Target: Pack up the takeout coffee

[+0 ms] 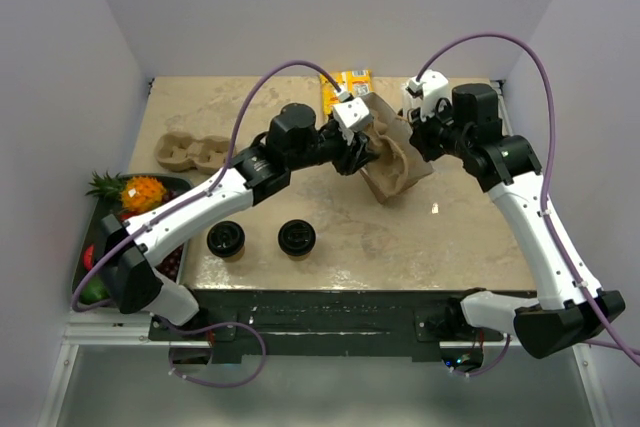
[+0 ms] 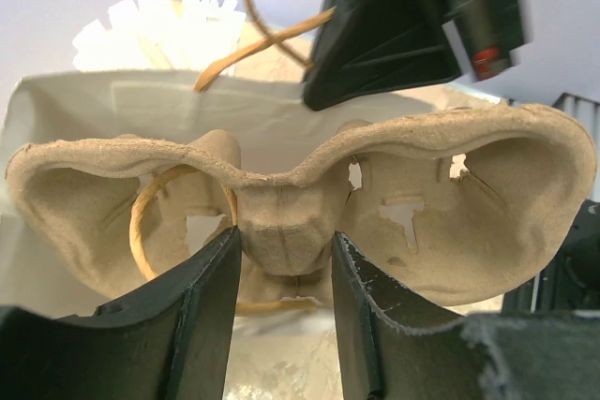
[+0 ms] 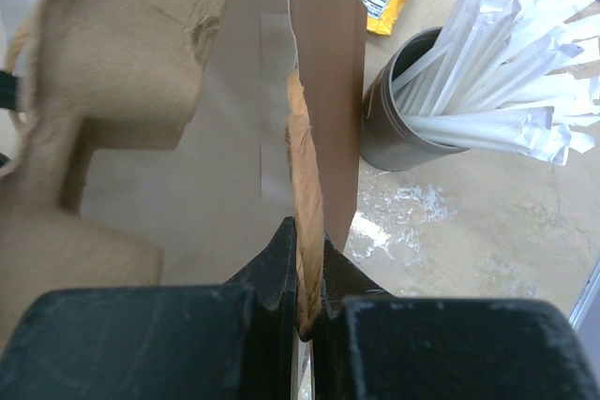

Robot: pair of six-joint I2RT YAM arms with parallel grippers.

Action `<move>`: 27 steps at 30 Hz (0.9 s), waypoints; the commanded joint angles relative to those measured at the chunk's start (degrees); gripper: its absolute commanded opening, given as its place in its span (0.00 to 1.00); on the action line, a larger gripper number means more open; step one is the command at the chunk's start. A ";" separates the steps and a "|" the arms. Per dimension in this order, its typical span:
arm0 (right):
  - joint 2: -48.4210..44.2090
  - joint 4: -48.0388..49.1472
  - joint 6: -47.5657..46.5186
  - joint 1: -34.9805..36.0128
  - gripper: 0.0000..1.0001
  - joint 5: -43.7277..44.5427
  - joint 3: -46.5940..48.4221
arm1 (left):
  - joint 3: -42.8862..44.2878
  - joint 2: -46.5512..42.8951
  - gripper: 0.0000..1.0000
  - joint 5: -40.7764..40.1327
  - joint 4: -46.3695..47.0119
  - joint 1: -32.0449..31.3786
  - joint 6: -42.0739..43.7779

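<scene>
Two kraft cups with black lids (image 1: 227, 239) (image 1: 297, 237) stand at the table's front, left of centre, apart from both grippers. My left gripper (image 1: 362, 152) is shut on the middle post of a moulded cardboard carrier (image 2: 281, 222) and holds it at the mouth of a brown paper bag (image 1: 398, 165), white inside (image 2: 84, 105). My right gripper (image 1: 418, 129) is shut on the bag's twisted paper handle (image 3: 307, 185) and holds the bag's edge (image 3: 328, 63) up. The carrier also shows at the left in the right wrist view (image 3: 103, 91).
A second cardboard carrier (image 1: 190, 152) lies at the left of the table. A grey cup of white straws (image 3: 412, 119) stands behind the bag beside a yellow packet (image 1: 345, 87). A tray of fruit (image 1: 130, 197) sits off the table's left edge.
</scene>
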 commanded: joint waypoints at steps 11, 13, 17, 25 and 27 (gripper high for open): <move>-3.97 0.92 -1.32 2.50 0.00 -1.06 0.36 | 7.98 5.70 0.00 -8.53 -6.60 -0.61 5.17; -3.79 0.83 -1.24 3.03 0.00 -0.36 0.97 | 7.98 5.61 0.00 -8.80 -7.75 -0.61 6.31; -2.57 0.56 -0.62 4.78 0.00 1.31 1.94 | 8.24 5.43 0.00 -9.23 -12.22 -1.14 7.98; -0.81 -0.76 1.83 6.72 0.00 0.53 3.79 | 9.12 5.61 0.00 -15.12 -15.22 -1.58 13.52; -0.72 -0.41 2.89 6.72 0.00 -0.88 3.44 | 9.47 5.87 0.00 -16.09 -15.31 -1.67 14.75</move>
